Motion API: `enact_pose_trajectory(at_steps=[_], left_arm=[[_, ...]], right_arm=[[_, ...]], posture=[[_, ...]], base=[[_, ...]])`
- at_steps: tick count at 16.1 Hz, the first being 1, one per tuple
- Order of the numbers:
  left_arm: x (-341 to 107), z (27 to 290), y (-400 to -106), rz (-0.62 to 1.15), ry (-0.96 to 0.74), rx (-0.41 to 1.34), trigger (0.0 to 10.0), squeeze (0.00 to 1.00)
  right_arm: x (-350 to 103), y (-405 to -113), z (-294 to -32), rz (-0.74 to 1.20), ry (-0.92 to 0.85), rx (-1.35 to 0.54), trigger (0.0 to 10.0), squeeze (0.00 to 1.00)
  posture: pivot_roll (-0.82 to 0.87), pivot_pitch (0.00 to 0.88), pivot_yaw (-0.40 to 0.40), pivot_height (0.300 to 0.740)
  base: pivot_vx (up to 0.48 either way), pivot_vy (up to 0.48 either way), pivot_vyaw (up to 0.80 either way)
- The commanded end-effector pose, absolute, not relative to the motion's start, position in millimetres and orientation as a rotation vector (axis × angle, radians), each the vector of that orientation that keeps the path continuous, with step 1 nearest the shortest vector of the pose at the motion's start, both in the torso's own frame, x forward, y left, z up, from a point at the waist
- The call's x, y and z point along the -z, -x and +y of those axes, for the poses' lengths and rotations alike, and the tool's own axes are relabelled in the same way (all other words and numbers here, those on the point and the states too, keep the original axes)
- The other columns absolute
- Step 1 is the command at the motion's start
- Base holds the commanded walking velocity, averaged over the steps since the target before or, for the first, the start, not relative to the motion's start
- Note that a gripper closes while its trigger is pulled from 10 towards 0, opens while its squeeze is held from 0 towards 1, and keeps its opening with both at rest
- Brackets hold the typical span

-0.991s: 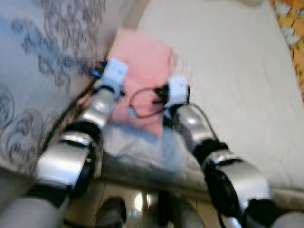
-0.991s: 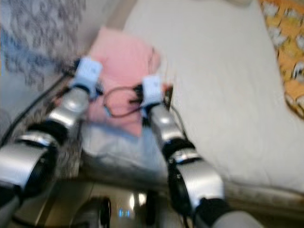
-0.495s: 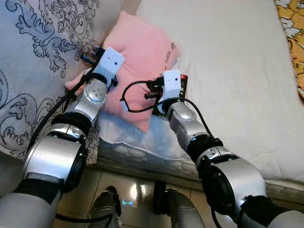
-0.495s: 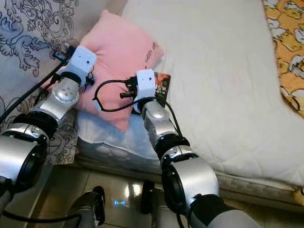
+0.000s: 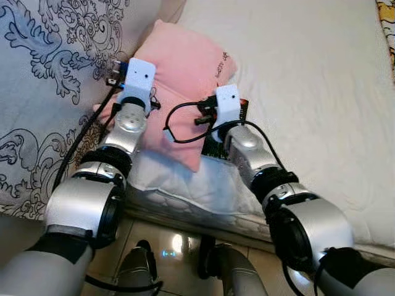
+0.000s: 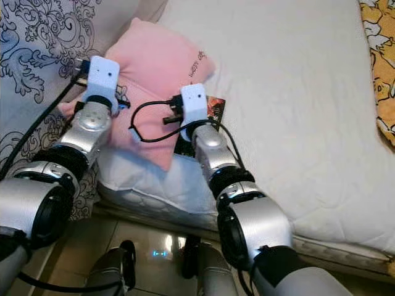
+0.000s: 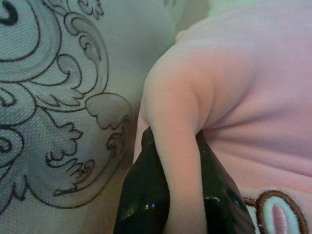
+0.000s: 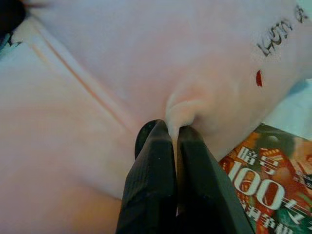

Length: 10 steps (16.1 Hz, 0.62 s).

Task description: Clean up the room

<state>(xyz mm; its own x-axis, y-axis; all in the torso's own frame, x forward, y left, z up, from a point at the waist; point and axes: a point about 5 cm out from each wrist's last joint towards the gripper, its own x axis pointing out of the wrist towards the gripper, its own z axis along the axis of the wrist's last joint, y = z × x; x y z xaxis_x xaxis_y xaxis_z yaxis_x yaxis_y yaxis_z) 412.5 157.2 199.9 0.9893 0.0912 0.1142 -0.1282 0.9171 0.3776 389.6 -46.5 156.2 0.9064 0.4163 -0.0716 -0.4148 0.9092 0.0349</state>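
A pink pillow (image 5: pixel 185 68) lies at the near left corner of the white mattress (image 5: pixel 308 92), beside a grey patterned cover (image 5: pixel 43 92). My left gripper (image 7: pixel 183 146) is shut on a fold at the pillow's left edge, its black fingers (image 7: pixel 141 200) pinching the pink fabric (image 7: pixel 243 87). My right gripper (image 8: pixel 174 134) is shut on a pinch of the pillow's right side (image 8: pixel 122 63). A dark book (image 6: pixel 213 111) with a red and green cover (image 8: pixel 263 180) lies on the mattress partly under the pillow, below my right wrist.
An orange patterned blanket (image 6: pixel 379 61) lies along the mattress's right edge. The mattress's near edge (image 5: pixel 203 209) overhangs a glossy tiled floor (image 5: pixel 173 243), where my legs stand close against the bed.
The head camera has steadied from a blur and shifted slightly. Both grippers stay shut on the pink pillow, which has moved little; more of the book shows beside my right wrist.
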Motion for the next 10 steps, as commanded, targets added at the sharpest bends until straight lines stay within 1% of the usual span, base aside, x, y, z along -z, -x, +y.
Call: enact_pose_trajectory(at_steps=[1,4,5,6,8,9,10], left_arm=[[-204.7,169.7,-413.0,-0.095,-0.381,-0.195,10.0,0.0],[-197.9,166.5,-411.7,-0.07,-0.301,-0.194,10.0,0.0],[-197.0,166.2,-411.5,-0.067,-0.289,-0.195,10.0,0.0],[-193.1,164.8,-411.0,-0.046,-0.212,-0.202,10.0,0.0],[-190.9,164.4,-410.4,-0.038,-0.195,-0.207,10.0,0.0],[-190.2,164.4,-410.2,-0.039,-0.213,-0.207,10.0,0.0],[-189.1,164.7,-409.8,-0.037,-0.228,-0.207,10.0,0.0]], right_arm=[[-128.2,-386.5,-74.4,0.201,0.012,-0.326,10.0,0.0],[-128.2,-386.8,-76.8,0.195,0.081,-0.33,10.0,0.0],[-128.7,-387.2,-77.8,0.192,0.09,-0.328,10.0,0.05],[-133.4,-389.7,-82.1,0.17,0.137,-0.317,10.0,0.03],[-137.1,-391.4,-84.0,0.154,0.158,-0.313,10.0,0.03],[-138.8,-392.4,-85.0,0.152,0.159,-0.31,10.0,0.03],[-139.4,-392.9,-86.0,0.153,0.159,-0.304,10.0,0.19]], posture=[[0.02,0.301,-0.133,0.74],[0.03,0.285,-0.124,0.74],[0.03,0.28,-0.122,0.74],[0.04,0.267,-0.118,0.74],[0.04,0.262,-0.118,0.74],[0.04,0.257,-0.12,0.74],[0.04,0.247,-0.122,0.74]], base=[[0.0,0.0,0.0],[0.0,0.0,0.0],[0.0,0.0,0.0],[0.0,0.0,0.0],[0.0,0.0,0.0],[0.0,0.0,0.0],[0.0,0.0,0.0]])
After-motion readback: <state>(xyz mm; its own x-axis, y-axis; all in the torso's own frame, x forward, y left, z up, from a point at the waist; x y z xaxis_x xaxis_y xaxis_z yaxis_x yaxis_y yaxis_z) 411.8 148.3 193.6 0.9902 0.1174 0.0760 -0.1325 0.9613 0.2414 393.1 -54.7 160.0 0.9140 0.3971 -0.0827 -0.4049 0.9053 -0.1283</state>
